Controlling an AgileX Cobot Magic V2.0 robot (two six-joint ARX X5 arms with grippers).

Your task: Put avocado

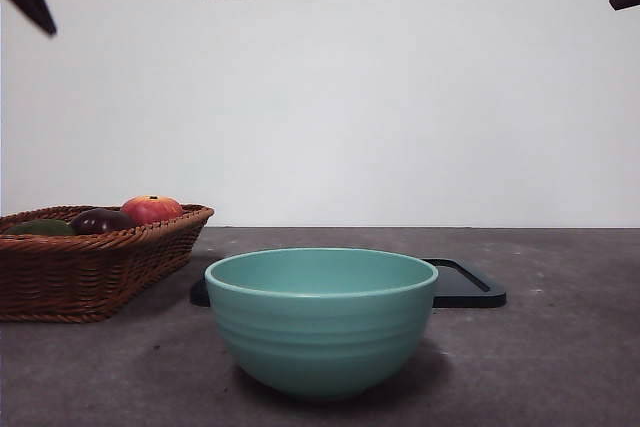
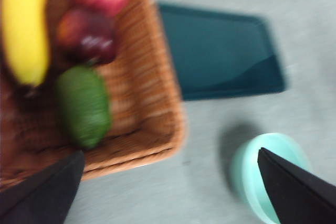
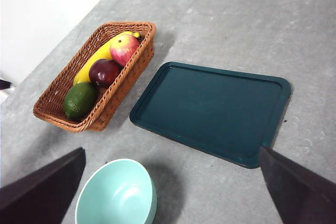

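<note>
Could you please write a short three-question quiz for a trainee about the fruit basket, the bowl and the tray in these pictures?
1. True or false: the dark green oval avocado lies inside the brown woven wicker basket.
2. Which is empty? A) the basket B) the teal ceramic bowl C) neither
3. Fill in: the left gripper, jaws open, hovers above the basket's corner and the ____.

Key: 1 true; 2 B; 3 bowl. The dark flat rectangular tray is bare as well, and the right gripper waits open above the table.

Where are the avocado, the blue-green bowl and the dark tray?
avocado (image 3: 79, 99): right wrist view, middle of its skin.
bowl (image 1: 320, 332): front view, outer wall.
tray (image 3: 210, 108): right wrist view, bare flat floor.
</note>
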